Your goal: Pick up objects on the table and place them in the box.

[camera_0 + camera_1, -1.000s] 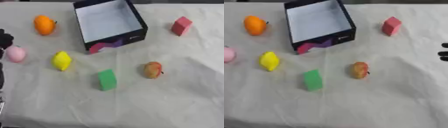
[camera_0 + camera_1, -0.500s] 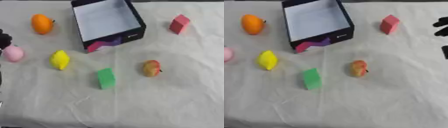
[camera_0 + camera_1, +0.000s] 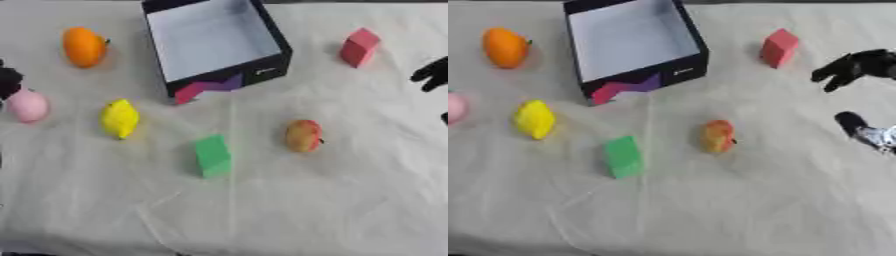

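Note:
The black box (image 3: 262, 73) with a white inside stands open at the back centre. Around it on the cloth lie an orange fruit (image 3: 84, 46), a pink object (image 3: 28, 105), a yellow lemon (image 3: 120, 118), a green block (image 3: 213, 155), a red-yellow apple (image 3: 303, 135) and a red block (image 3: 360, 46). My right hand (image 3: 852, 66) reaches in from the right edge, open and empty, a little right of the red block and apart from it. A dark part of my left hand (image 3: 8, 80) shows at the left edge just above the pink object.
A wrinkled white cloth (image 3: 262, 210) covers the whole table. Its near half holds the green block and the apple. The box stands askew, with a pink and purple pattern on its front wall.
My right hand has come further in from the right edge, leftward toward the red block. The objects and the left hand have stayed put.

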